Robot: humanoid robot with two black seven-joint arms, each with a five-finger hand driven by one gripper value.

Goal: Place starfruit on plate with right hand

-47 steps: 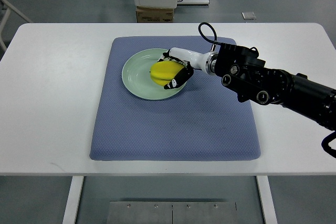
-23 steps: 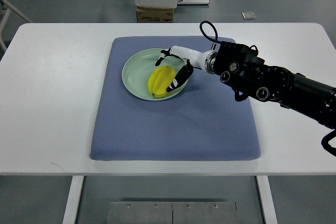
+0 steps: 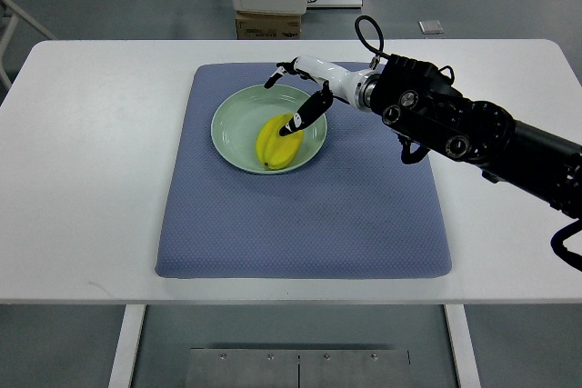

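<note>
- Comparing with half a second back: starfruit point(image 3: 275, 141) has not moved, same slanted pose on the plate point(image 3: 238, 114), long axis running lower-left to upper-right.
- A full second back it sat higher and more centred in the plate, wrapped by the fingers; now it lies in the plate's lower-right part, free.
- Plate is pale green, round, sits on the upper middle of the blue-grey mat point(image 3: 300, 215); no shift between frames. Mat lies flat on the white counter point(image 3: 91, 179).
- Right hand point(image 3: 300, 93) has lifted and pulled back toward upper right since the earlier frame; it was down around the fruit, now it is above the plate's upper-right rim.
- Hand state: fingers spread, holding nothing. One black fingertip points out to the lower left over the plate's far rim, another black-tipped finger point(image 3: 306, 114) reaches down toward the fruit.
- Starfruit relative to hand: below and left of the palm. The lower fingertip overlaps the fruit's upper-right end in this view; cannot tell from above whether it touches or just hovers over it.
- White wrist section runs right into the black forearm point(image 3: 455, 129), which has swung slightly up compared with before and leaves at the right edge. Black cable loop point(image 3: 366, 35) stands above the wrist joint.
- Left arm does not show.
</note>
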